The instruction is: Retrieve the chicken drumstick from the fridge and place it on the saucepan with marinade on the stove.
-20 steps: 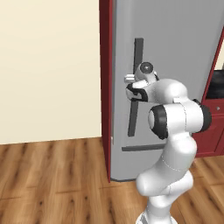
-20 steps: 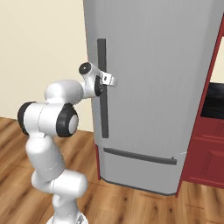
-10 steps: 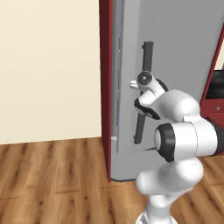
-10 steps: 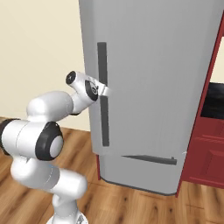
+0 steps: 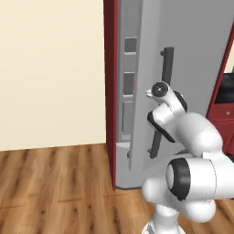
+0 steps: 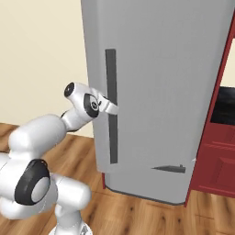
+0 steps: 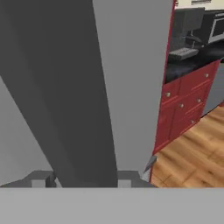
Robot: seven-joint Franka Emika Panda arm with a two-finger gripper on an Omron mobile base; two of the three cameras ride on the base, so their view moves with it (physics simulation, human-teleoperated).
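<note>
One fridge (image 5: 192, 41) door stands ajar, grey door shelves showing along its edge, and my fingers (image 7: 83, 178) sit clamped on its dark handle (image 6: 111, 105). I see wood floor (image 5: 50, 183), a cream wall (image 5: 50, 68) and red cabinets (image 7: 183, 105) beside it.

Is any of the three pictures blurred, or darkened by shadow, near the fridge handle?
Hand view: the handle is very close, a broad dark band with soft edges. Left base view: the fridge door face is evenly grey, without glare. Right base view: the gripper at the handle looks sharp.
</note>
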